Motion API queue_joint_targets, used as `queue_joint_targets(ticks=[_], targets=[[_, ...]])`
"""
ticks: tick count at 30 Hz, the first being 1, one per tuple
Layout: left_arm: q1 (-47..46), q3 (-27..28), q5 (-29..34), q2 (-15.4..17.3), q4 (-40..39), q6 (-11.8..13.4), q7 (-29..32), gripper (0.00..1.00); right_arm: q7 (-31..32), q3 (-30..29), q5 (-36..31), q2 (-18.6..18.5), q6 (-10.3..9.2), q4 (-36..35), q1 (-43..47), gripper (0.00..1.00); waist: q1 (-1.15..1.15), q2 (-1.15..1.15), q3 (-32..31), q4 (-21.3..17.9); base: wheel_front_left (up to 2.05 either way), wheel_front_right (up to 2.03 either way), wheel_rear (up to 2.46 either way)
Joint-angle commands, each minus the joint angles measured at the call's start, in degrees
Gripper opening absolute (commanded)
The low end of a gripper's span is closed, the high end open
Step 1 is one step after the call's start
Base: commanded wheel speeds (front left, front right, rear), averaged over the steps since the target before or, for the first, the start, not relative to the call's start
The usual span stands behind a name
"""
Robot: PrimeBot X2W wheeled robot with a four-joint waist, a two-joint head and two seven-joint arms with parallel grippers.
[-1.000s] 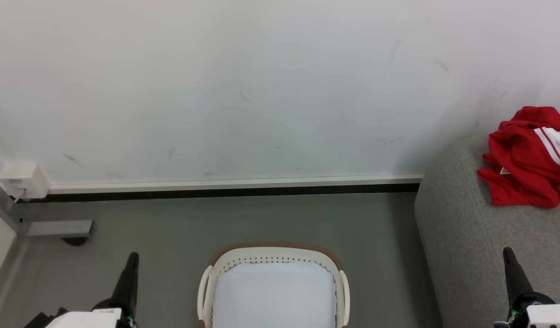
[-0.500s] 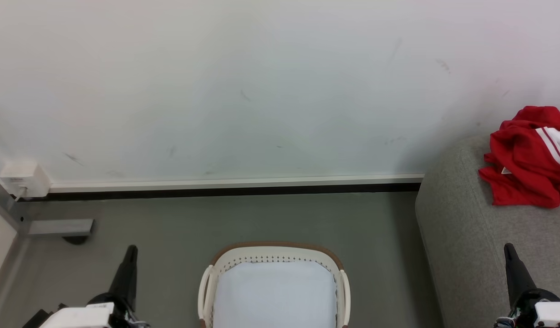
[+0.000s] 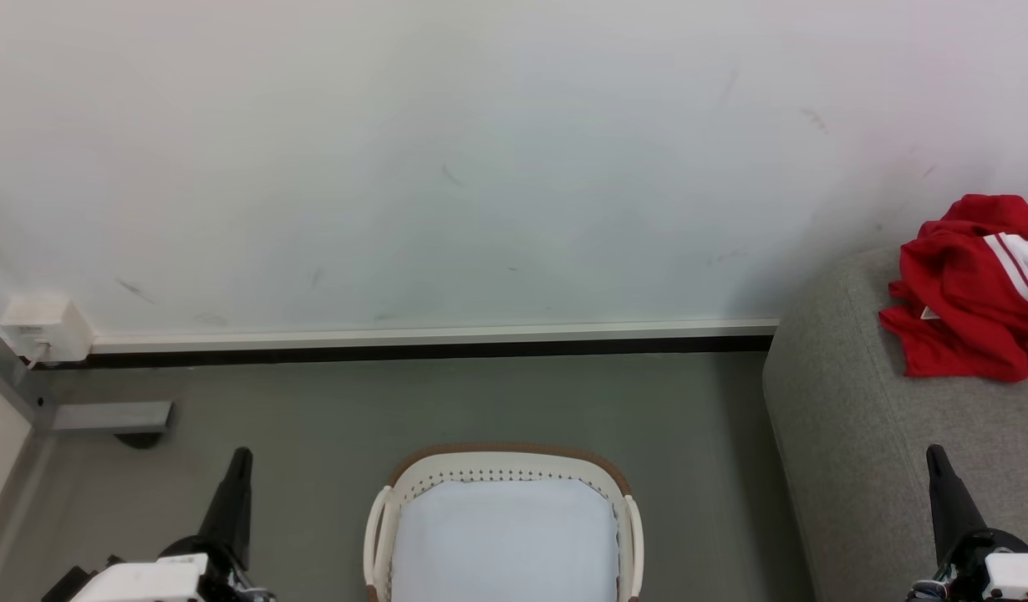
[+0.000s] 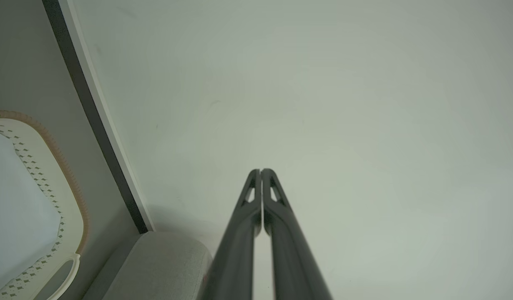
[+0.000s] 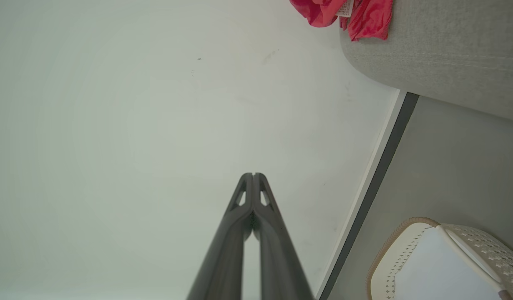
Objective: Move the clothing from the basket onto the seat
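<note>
- Clothing (image 3: 969,293), red with a white striped panel and a small white tag, crumpled in a heap on top of the seat (image 3: 857,435), at its far edge by the wall (image 3: 480,167), just in from the rounded far-left corner.
- Seat light grey and fabric-covered, standing against the wall on the robot's right.
- Basket (image 3: 506,456) on the floor (image 3: 480,393), apart from the seat's left side and short of the skirting board (image 3: 430,339); cream with a brown rim, perforated sides and a handle at each side.
- Plain white liner (image 3: 504,539) spread inside the basket.
- Left end effector (image 3: 240,458) high over the floor to the basket's left, fingers pressed together tip to tip and empty, pointing toward the wall.
- Right end effector (image 3: 934,456) over the seat's near part, fingers likewise pressed together and empty, well apart from the red heap.
- Small white box (image 3: 42,326) on the wall at the far left, just above the skirting board.
</note>
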Motion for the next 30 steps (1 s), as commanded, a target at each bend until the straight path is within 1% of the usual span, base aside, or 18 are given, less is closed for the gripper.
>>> queue_joint_targets(ticks=[1,30], targets=[[-0.51,0.11,-0.83,0.44,-0.17,-0.27,0.24,0.0,0.18,-0.22,0.08,-0.48,-0.13,-0.29,-0.73,0.0,0.0,0.0,0.0,0.0,0.0,0.0,0.0],[-0.5,0.1,-0.83,0.43,-0.18,-0.27,0.23,0.0,0.17,-0.22,0.08,-0.47,-0.14,-0.29,-0.72,0.0,0.0,0.0,0.0,0.0,0.0,0.0,0.0]])
